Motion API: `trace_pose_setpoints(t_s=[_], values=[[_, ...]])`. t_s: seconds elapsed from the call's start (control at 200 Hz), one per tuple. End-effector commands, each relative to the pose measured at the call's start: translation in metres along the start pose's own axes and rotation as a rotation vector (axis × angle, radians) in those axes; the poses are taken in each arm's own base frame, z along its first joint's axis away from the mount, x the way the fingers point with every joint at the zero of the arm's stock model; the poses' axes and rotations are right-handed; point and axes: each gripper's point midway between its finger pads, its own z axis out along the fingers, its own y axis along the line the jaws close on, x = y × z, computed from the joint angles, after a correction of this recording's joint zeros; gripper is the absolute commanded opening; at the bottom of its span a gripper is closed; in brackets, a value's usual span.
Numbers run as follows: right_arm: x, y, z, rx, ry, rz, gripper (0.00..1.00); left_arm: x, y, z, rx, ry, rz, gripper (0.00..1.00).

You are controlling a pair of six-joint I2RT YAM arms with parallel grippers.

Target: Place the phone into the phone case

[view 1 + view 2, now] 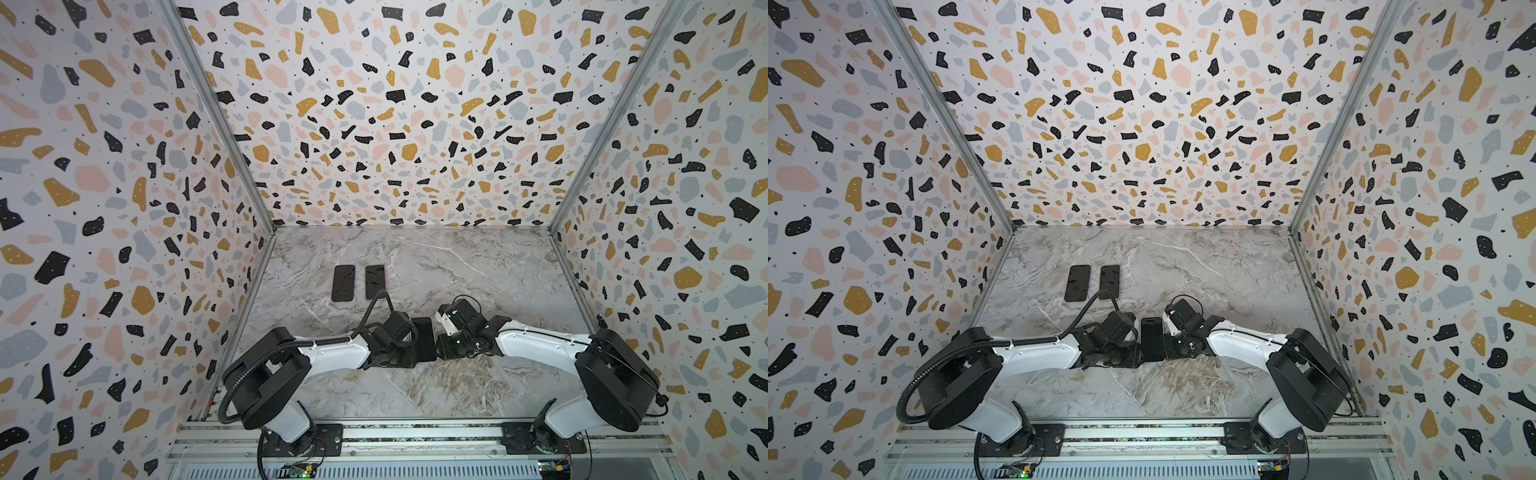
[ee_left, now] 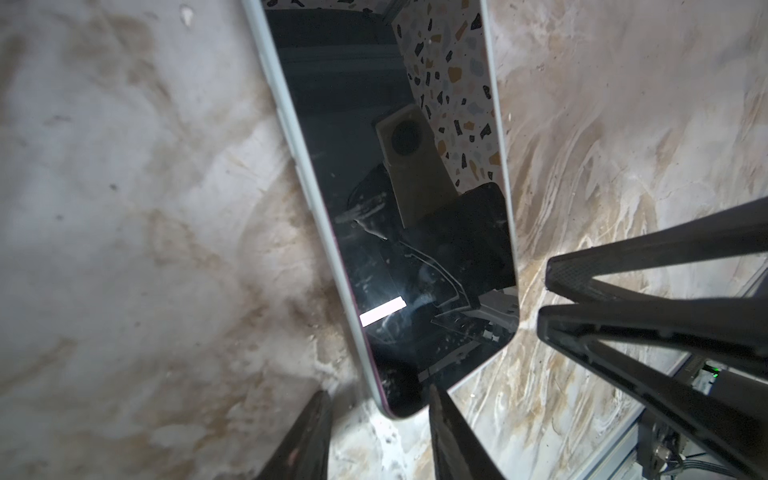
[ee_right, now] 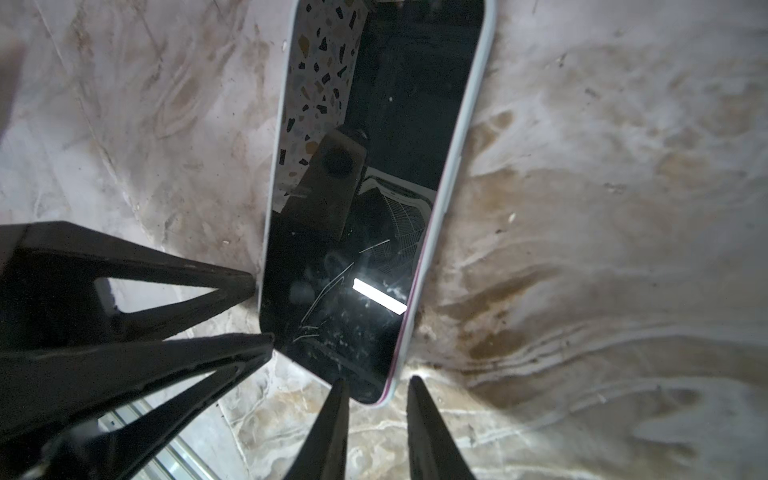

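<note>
When read from far left: pair of flat black slabs (image 1: 343, 282), side by side on marble table (image 1: 478, 270), rounded corners, well apart from the work. Phones or cases, cannot tell. Left arm's cable loop reaches the near end of the right-hand one.

Next, left gripper (image 2: 377, 390): thin black wedge fingers (image 2: 446, 432), part spread, straddling one near corner of phone. Outer tip clear of the rim, inner tip overlapping the end edge. No pinch seen; contact there uncertain.

Centre: phone (image 1: 424, 338), flat on the table, glass up, between the two wrists in both top views.
- Long axis straight away from base rail (image 1: 415, 432), near short end toward both pincers.
- Arms abt equally close, one per near corner.
- Glass glossy, mirror-dark, scratched and smudged nr the near end.
- Pale grey rim round the glass, thin pink line just inside it at near corner. Prob. the phone case (image 2: 291, 124), wrapped round the phone; soft-looking plastic w/ button bumps on one long side.
- Seating at far end out of wrist views.

Right: right gripper (image 3: 379, 379), same wedge fingers, narrowly spread, other near corner poking between the tips. Not squeezing as far as seen.

Hinge of coming move, by judgement: that near end, w/ a press down on both corners to seat them. Slick glass, so tips likely to skid.
</note>
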Motion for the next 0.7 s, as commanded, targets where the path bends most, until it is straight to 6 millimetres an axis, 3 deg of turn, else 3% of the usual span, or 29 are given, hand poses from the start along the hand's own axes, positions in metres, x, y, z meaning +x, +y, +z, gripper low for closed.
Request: trace_pose_setpoints(t_s=[0.0, 0.696], values=[[-0.001, 0.002, 0.0, -0.012, -0.001, -0.01, 0.27, 0.045, 0.053, 0.011, -0.198, 0.153, -0.017, 0.4], [0.013, -0.003, 0.012, -0.031, 0.03, 0.011, 0.25, 0.061, 0.069, 0.018, -0.216, 0.175, -0.035, 0.31]])
